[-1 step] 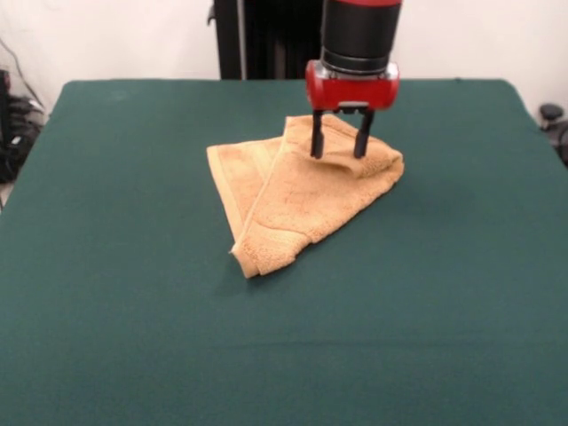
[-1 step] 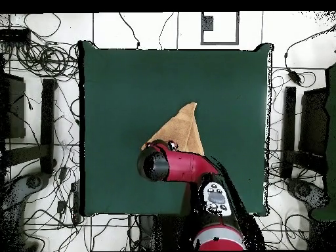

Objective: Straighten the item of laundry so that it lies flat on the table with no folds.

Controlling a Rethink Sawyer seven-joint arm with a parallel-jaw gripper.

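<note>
the front view shows the gripper (image 1: pixel 338 142) with its two dark fingers (image 1: pixel 317 138) spread apart, tips at the far folded edge of the tan-orange hand towel (image 1: pixel 297 200); whether they touch it is unclear. overhead, the red arm (image 2: pixel 187 167) hides the gripper and part of the towel, which lies folded over itself near the middle of the green table (image 2: pixel 118 85). tangled cables (image 2: pixel 39 56) surround the table.
</note>
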